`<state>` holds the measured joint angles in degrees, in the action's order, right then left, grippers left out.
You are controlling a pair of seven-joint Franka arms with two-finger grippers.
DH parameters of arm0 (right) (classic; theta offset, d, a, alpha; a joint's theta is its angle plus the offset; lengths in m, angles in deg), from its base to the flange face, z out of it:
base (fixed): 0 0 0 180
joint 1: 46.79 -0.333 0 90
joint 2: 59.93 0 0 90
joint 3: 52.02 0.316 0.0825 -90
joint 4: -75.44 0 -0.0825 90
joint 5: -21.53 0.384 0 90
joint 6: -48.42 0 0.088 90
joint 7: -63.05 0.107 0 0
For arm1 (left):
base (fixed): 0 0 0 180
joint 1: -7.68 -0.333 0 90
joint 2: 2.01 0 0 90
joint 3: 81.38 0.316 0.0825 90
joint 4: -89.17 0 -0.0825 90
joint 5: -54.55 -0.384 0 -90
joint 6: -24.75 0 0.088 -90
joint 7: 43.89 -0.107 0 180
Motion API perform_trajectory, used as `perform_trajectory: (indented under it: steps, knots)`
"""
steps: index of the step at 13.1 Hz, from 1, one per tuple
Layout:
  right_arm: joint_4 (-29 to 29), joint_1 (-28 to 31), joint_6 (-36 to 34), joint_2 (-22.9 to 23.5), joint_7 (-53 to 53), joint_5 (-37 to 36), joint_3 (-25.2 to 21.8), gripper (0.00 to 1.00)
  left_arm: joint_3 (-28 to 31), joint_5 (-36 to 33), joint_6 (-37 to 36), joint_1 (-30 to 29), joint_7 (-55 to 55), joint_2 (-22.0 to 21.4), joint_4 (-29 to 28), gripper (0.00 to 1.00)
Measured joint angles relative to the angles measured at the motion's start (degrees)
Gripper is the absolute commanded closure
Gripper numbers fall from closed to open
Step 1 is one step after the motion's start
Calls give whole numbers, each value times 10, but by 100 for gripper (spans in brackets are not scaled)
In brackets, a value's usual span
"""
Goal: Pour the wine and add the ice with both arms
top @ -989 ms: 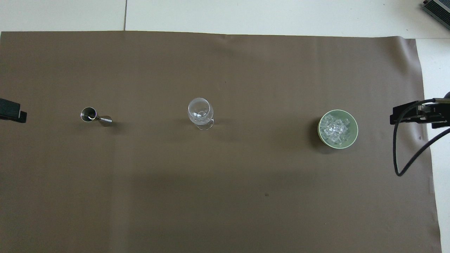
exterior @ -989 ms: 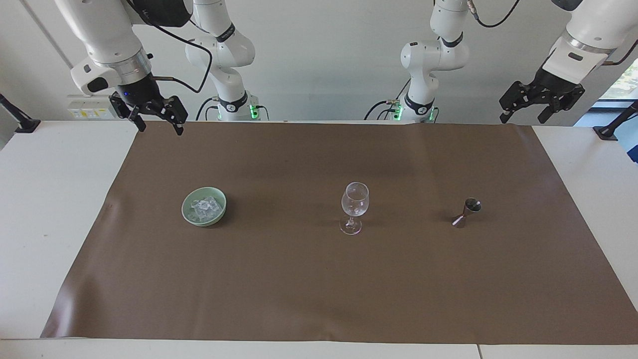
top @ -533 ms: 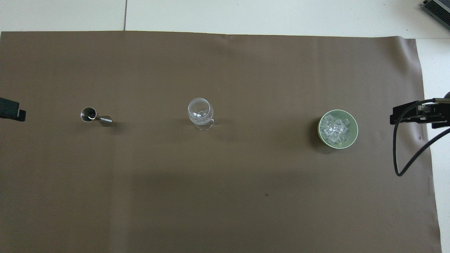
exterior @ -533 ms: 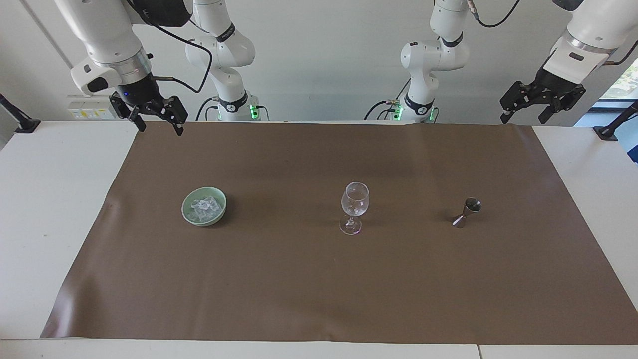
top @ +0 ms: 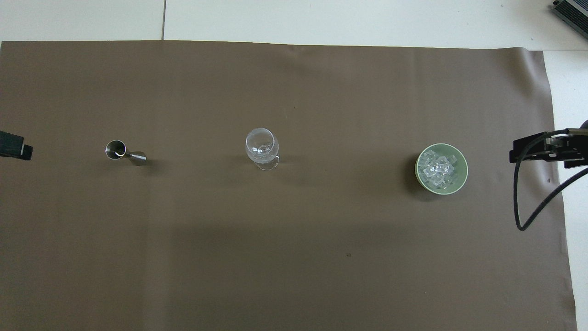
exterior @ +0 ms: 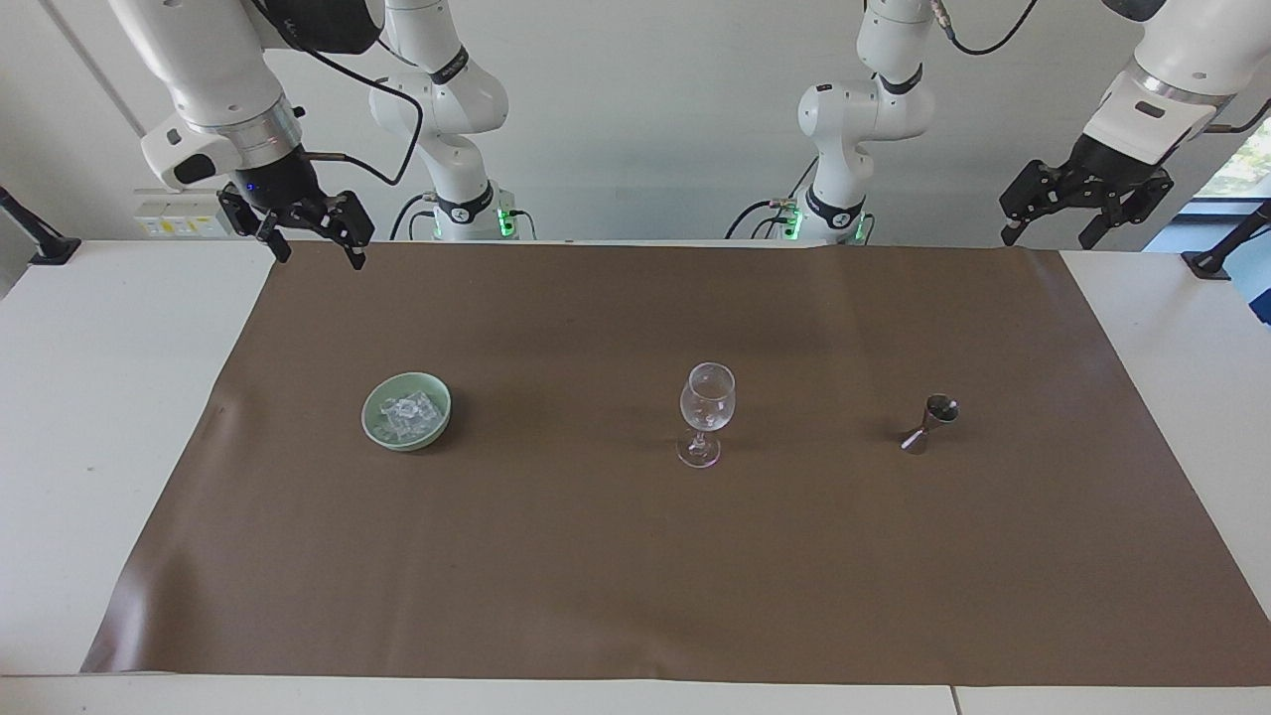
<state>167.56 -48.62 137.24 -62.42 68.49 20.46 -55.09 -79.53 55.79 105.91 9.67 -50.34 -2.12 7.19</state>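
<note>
A pale green bowl (exterior: 407,443) (top: 464,170) holding the ice (exterior: 405,414) (top: 438,169) sits toward the right arm's end of the mat. In the middle stands a clear stemmed glass (exterior: 706,412) (top: 262,147), with no wine showing in it. A small metal jigger (exterior: 930,423) (top: 123,152) stands toward the left arm's end; I cannot tell what it holds. My right gripper (exterior: 320,256) (top: 546,151) hangs open and holds nothing, over the mat's corner at its own base end. Beside the mat's other corner, my left gripper (exterior: 1049,236) (top: 16,151) is raised, open, with nothing in it.
A brown mat (exterior: 596,556) covers most of the white table (exterior: 109,417). Black clamps (exterior: 40,243) (exterior: 1216,260) sit at the table's corners nearest the robots. The right arm's black cable (top: 521,207) loops down over the mat's edge.
My left gripper has barely moved. The right arm, bowl, glass and jigger have not moved.
</note>
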Motion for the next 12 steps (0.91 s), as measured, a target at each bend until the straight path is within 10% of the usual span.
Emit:
perform_trajectory:
  steps: [12]
  knots:
    - [0, 0, 0, 0, 0, 0, 0, 0, -3, 1, 7, 1, -2, 0, 0, 0]
